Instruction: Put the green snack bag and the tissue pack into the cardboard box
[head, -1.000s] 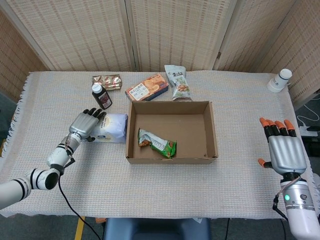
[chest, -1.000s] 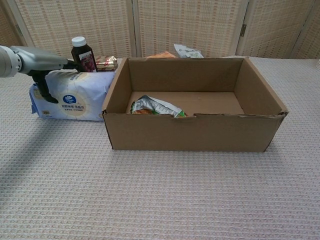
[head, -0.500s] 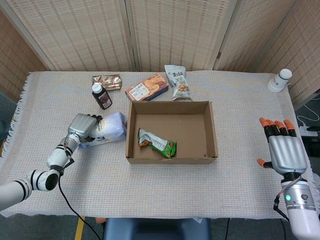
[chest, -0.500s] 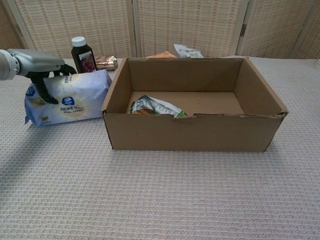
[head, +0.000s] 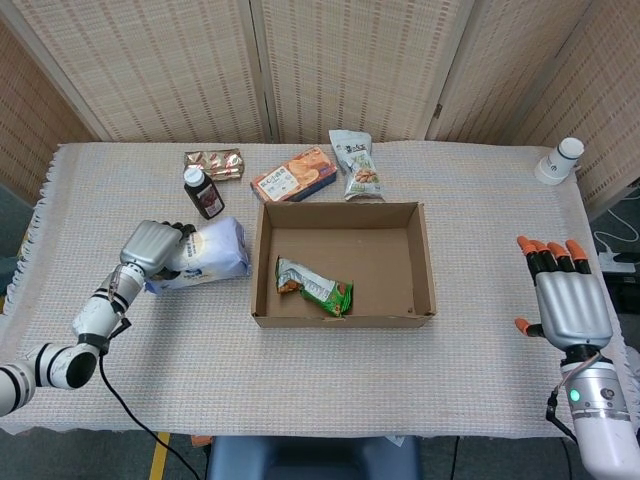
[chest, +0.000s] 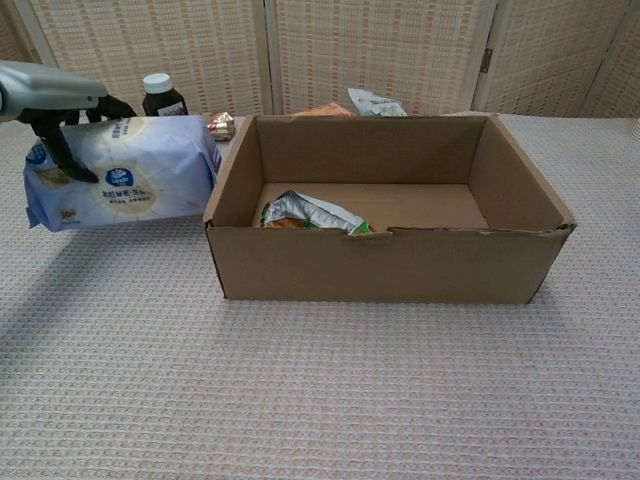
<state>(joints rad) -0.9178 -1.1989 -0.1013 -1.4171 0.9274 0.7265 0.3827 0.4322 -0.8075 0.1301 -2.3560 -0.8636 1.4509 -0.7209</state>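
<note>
My left hand (head: 150, 246) (chest: 58, 110) grips the white and blue tissue pack (head: 206, 254) (chest: 125, 180) and holds it raised off the cloth, just left of the cardboard box (head: 343, 318) (chest: 380, 266). The green snack bag (head: 314, 287) (chest: 312, 212) lies inside the box, near its front left corner. My right hand (head: 566, 298) hangs open at the table's right edge with nothing in it; it shows only in the head view.
A dark bottle (head: 202, 192) (chest: 162, 95) stands just behind the tissue pack. Behind the box lie an orange cracker box (head: 293, 174), a pale snack bag (head: 356, 166) and a foil packet (head: 214, 162). A white bottle (head: 560, 160) stands at the far right.
My left hand closed on the tissue pack and lifted it off the cloth, moving it up and slightly left. The right hand has not moved.
</note>
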